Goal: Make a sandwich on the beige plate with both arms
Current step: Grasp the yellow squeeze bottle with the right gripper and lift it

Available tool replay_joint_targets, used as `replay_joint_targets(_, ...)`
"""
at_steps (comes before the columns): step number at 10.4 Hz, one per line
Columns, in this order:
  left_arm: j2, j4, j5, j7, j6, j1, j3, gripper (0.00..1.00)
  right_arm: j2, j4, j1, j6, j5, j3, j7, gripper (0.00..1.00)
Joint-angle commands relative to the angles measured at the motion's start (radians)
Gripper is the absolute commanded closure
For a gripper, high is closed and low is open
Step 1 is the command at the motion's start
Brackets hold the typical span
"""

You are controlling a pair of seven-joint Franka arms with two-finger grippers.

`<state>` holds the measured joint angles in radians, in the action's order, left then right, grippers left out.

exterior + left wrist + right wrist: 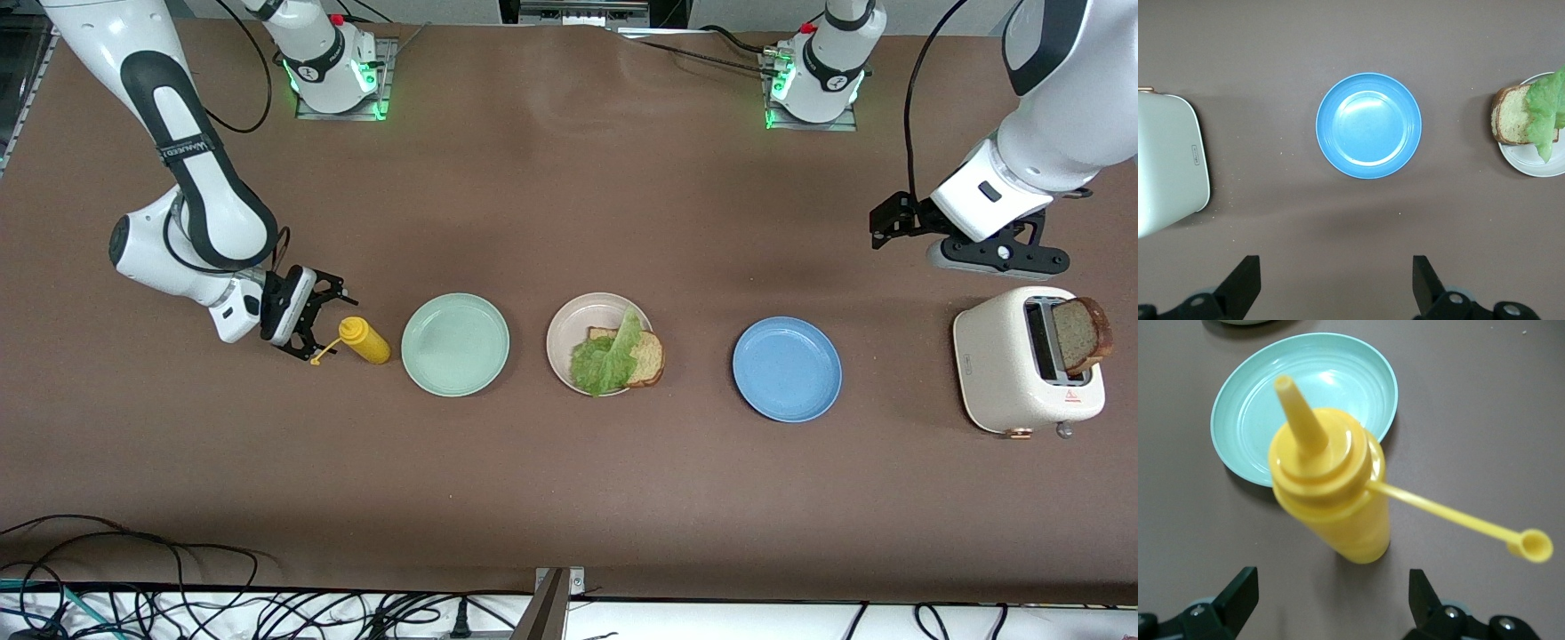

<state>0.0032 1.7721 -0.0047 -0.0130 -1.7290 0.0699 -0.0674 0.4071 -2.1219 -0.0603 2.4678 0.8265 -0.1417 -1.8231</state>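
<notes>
High front camera, two wrist cameras

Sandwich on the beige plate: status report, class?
Left claw open, above toaster; right claw open at mustard bottle. Beige plate: bread, lettuce. Second slice in toaster. Nothing blocking.

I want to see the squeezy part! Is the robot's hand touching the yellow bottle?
Apart. The right wrist view shows the open right gripper with brown table between its fingertips and the yellow bottle.
</notes>
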Motion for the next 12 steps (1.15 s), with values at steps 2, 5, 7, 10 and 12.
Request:
replay_joint_targets(2, 0.009, -0.02, 0.023, 0.007, 0.0, -0.001, 0.001, 0.0, 0.041, 0.043, -0.016, -0.009, 0.026, -0.039, -0.05, 0.0)
replay_joint_targets(5, 0.009, -0.02, 0.023, 0.005, 0.002, -0.001, 0.001, 0.0, 0.07, 0.063, -0.015, -0.009, 0.026, -0.041, -0.051, 0.0)
replay_joint_targets(7, 0.009, -0.02, 0.023, 0.005, 0.002, -0.001, 0.001, 0.0, 0.088, 0.079, -0.013, -0.007, 0.026, -0.042, -0.051, 0.0)
replay_joint_targets(10, 0.009, -0.02, 0.023, 0.007, 0.002, -0.001, 0.0, 0.0, 0.096, 0.079, -0.015, -0.006, 0.026, -0.048, -0.039, 0.0)
replay_joint_targets(12, 0.009, -0.02, 0.023, 0.005, 0.002, -0.001, 0.0, 0.0, 0.105, 0.092, -0.015, -0.006, 0.026, -0.056, -0.036, 0.0)
